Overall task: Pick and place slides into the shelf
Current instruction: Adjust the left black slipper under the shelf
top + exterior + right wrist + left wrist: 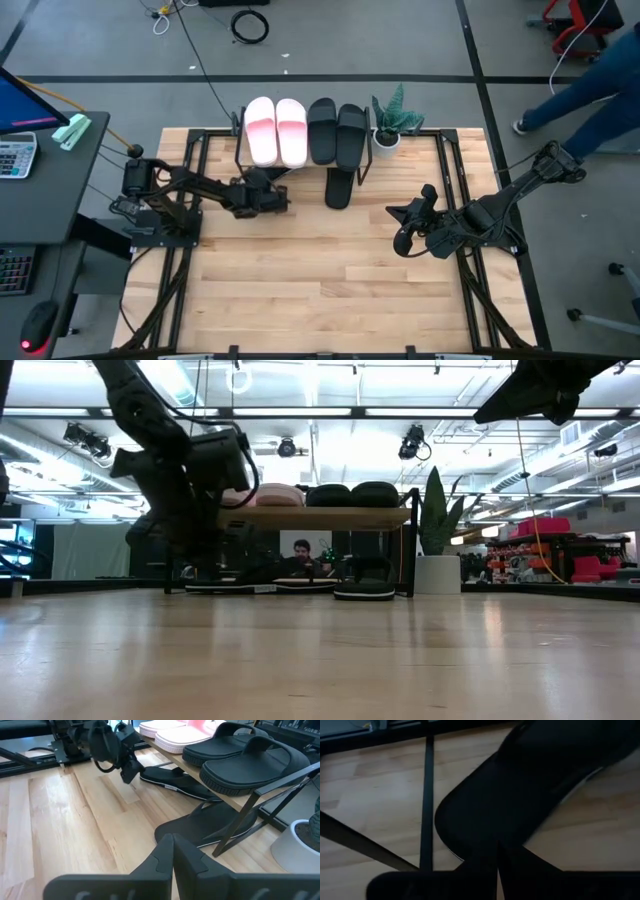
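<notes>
Left gripper (283,197), jaws shut against a thin flip-flop (172,781), slides it under the shelf (300,118) at twelve o'clock; right gripper (402,228) waits, jaws together.

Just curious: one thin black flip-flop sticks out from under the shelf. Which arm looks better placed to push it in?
Probably right: its pincer hovers free beside that flip-flop, while the left pincer is at the other.

I work in a robotics lab: ceiling strip lights (330,412), cables (249,25) on grey floor (400,40), a calculator (16,155) beside my counter (320,280).
</notes>
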